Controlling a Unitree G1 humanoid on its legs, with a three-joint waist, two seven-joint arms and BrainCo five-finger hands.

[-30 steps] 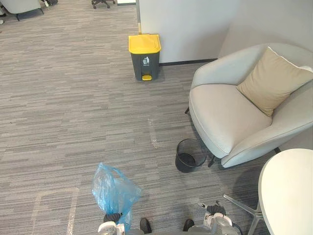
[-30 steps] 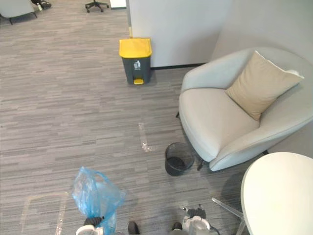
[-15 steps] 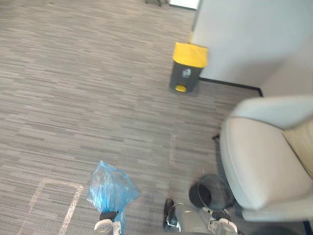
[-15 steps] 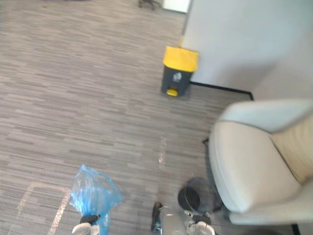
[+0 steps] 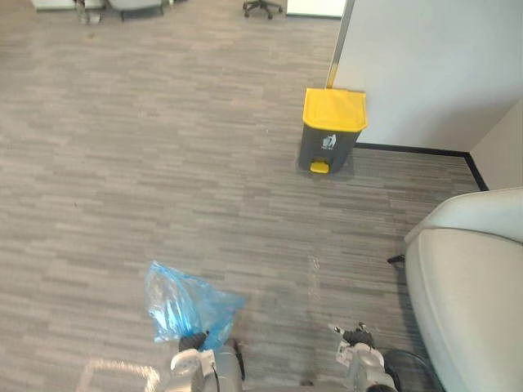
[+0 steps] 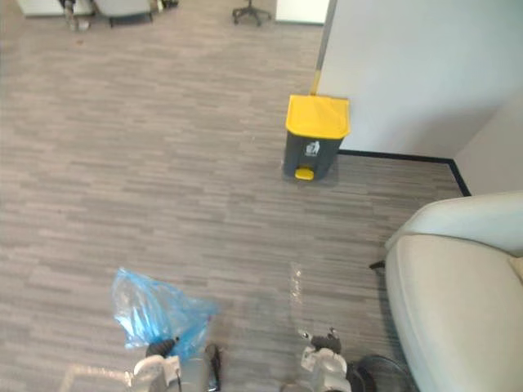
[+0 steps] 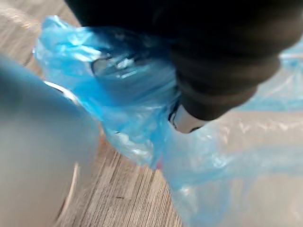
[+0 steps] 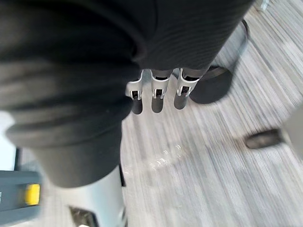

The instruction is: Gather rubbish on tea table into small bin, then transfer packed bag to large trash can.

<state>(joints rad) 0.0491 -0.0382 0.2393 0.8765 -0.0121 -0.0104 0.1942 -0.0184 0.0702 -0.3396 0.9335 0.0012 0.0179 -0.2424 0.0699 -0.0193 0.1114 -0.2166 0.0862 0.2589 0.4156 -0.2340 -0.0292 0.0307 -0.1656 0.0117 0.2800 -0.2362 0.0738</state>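
**Left hand closed on blue bag; right hand free**

1. Left hand (image 5: pixel 193 342): in the left wrist view the fingers are curled into gathered blue film. The plastic wraps over them, so only part of their silver surface shows through. The grip pinches the neck of the blue bag (image 5: pixel 181 296).

2. Blue bag: its crumpled, translucent body bulges out past the left hand, over the carpet (image 5: pixel 163 163), at the robot's front left.

3. Right hand (image 8: pixel 157 94): the fingers hang straight, side by side with gaps between them, dark tips down. They hold and touch nothing. In the head views this hand shows low at the robot's front right.

4. Small bin (image 8: pixel 215 85): a dark, round bin stands on the carpet just past the right fingertips. In the left eye view its rim shows beside the right hand, close to the foot of the armchair (image 5: pixel 470 294).

5. Large trash can (image 5: pixel 331 131): grey body, yellow lid shut, yellow pedal at the base. It stands against the white wall (image 5: pixel 425 65), ahead and somewhat right, well apart from the bag.

6. Ground between bag and can: striped grey carpet, with a small pale tape mark (image 5: pixel 315 263) on it.

7. Side obstacles: the light armchair occupies the right edge, to the right of the line from bag to can. An office chair (image 5: pixel 261 8) base stands far off at the back.
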